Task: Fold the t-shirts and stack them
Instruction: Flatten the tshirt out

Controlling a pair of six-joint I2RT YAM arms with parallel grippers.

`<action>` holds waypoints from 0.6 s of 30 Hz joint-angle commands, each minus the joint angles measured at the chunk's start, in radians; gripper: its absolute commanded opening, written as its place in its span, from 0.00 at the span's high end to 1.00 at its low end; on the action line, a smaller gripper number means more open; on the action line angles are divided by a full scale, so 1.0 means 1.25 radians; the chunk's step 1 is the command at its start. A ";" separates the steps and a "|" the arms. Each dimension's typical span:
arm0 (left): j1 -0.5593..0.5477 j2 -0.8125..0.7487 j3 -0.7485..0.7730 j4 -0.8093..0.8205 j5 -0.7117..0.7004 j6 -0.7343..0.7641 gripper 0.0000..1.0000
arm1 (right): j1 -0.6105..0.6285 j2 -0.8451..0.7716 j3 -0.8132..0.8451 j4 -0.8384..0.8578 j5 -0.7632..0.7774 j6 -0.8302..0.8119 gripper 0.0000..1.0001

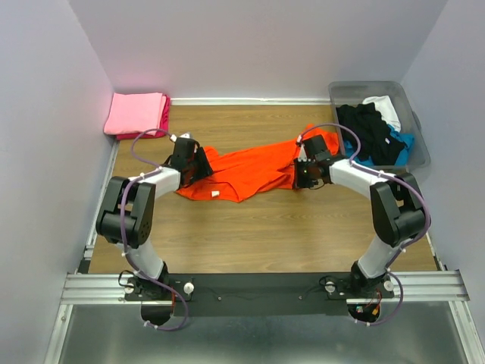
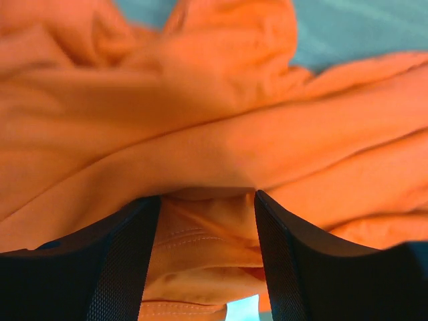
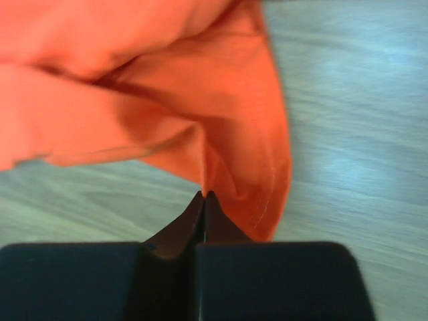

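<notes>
Worktop (image 1: 265, 235) is crossed by the crumpled orange t-shirt (image 1: 250, 171). Its right edge is pinched by the clenched right fingers (image 3: 175, 234); a fold is straddled by the parted left fingers (image 2: 120, 267). Folded pink stack (image 1: 136, 114) is parked far-left; grey bin (image 1: 364, 85) with black, white, blue shirts (image 1: 371, 130) far-right.

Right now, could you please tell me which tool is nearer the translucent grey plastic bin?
Right. The right tool is left of the translucent grey plastic bin; the left tool is farther left, across the bright orange cloth t-shirt.

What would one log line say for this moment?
orange t-shirt: unfolded | left claw: open over it | right claw: shut on its edge
</notes>
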 commanded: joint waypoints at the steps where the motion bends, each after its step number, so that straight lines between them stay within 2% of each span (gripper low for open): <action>1: 0.019 0.082 0.086 -0.030 0.005 0.064 0.34 | 0.071 -0.013 -0.036 0.018 -0.104 0.010 1.00; 3: 0.025 0.117 0.117 -0.036 0.011 0.078 0.35 | 0.131 -0.026 -0.038 0.017 -0.101 0.049 0.99; 5: 0.037 0.160 0.174 -0.054 0.026 0.092 0.36 | 0.241 -0.022 -0.018 0.026 -0.105 0.093 1.00; 6: 0.044 0.176 0.197 -0.071 0.030 0.097 0.36 | 0.322 -0.015 0.015 0.037 -0.104 0.135 1.00; 10: 0.056 0.258 0.352 -0.116 0.041 0.130 0.36 | 0.483 0.066 0.157 0.045 -0.054 0.178 0.99; 15: 0.085 0.306 0.459 -0.138 0.047 0.168 0.40 | 0.550 0.183 0.319 0.044 -0.072 0.168 0.99; 17: 0.096 0.289 0.455 -0.116 0.059 0.169 0.39 | 0.556 0.198 0.349 0.040 -0.087 0.171 0.92; 18: 0.103 0.261 0.451 -0.108 0.060 0.171 0.34 | 0.556 0.193 0.357 0.037 -0.085 0.176 0.87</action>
